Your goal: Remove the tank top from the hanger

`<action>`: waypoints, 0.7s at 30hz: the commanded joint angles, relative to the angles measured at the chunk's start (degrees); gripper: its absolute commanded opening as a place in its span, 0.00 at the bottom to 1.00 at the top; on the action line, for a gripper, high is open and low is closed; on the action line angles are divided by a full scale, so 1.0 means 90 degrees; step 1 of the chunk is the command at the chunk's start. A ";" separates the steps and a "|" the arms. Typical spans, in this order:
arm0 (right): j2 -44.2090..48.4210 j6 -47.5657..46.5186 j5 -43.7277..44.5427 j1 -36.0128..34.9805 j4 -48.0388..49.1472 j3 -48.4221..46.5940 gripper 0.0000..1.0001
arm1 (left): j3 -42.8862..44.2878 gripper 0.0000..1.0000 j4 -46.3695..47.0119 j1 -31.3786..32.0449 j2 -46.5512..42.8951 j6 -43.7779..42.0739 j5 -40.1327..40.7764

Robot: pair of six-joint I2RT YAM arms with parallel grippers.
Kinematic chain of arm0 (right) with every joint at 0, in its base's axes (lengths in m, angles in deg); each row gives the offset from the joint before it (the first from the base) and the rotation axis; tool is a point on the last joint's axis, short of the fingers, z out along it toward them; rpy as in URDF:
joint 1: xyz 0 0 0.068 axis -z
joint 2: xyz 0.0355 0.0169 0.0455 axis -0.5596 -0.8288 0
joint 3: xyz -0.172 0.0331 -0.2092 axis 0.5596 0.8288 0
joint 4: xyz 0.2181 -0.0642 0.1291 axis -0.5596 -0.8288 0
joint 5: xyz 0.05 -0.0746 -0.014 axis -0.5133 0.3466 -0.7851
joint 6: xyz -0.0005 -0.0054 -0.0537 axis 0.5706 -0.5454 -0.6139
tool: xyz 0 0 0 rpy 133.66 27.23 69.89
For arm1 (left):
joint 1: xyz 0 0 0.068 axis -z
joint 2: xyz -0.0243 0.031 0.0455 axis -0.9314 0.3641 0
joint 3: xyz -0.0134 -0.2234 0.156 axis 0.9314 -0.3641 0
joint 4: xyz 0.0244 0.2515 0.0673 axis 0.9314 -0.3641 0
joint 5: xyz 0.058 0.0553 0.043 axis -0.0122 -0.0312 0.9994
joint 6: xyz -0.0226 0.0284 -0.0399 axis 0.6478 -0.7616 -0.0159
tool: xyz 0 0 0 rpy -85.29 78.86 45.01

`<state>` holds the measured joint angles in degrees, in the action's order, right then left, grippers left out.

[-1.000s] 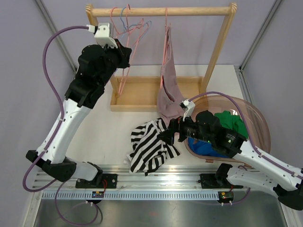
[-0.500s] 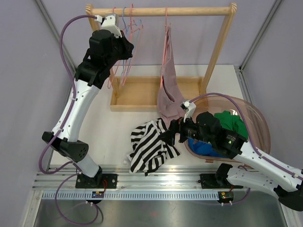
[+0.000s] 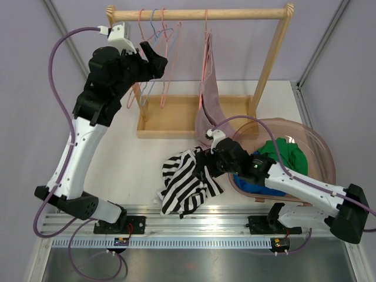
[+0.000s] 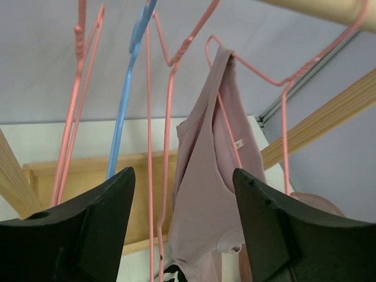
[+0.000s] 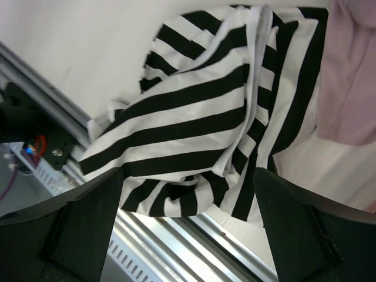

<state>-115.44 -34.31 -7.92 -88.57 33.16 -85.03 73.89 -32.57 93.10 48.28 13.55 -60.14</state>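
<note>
Looking soft and light, the tank top [image 4: 205,194] is inviting your pinch at its strap [image 4: 216,94] (left gripper [image 4: 182,176], right gripper [image 5: 188,176] both gaping empty).

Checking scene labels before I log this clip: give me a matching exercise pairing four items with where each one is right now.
Items
1. tank top
2. striped shirt
3. green garment
4. blue hanger

Places
A. in the brown tub
B. bare on the wooden rail
C. crumpled on the table
D. hanging from a pink hanger

Pairs: 1-D, 2-C, 3-A, 4-B
</note>
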 commanded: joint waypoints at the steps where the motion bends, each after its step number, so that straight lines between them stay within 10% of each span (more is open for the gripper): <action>1: -0.0542 -0.0113 0.0647 -0.0267 0.0066 -0.0255 0.99 | -0.0325 0.77 0.0334 -0.0021 -0.0892 0.0017 -0.0323; 5: -0.1333 -0.0064 0.1019 -0.0433 0.0086 -0.0440 0.99 | -0.0999 0.99 0.0295 -0.0021 -0.1713 0.0046 -0.0284; 18: -0.4320 0.0268 0.1468 -0.0824 -0.0070 -0.1231 0.99 | -0.2738 0.99 -0.0427 -0.0021 -0.4096 0.0027 0.0615; 21: -0.4635 0.0200 0.1313 -0.0951 -0.0012 -0.1339 0.71 | -0.2777 0.99 -0.0750 -0.0021 -0.4291 -0.0090 0.0673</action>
<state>-153.78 -33.68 3.44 -95.98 32.59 -95.84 49.65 -37.36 93.10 10.71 14.29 -56.29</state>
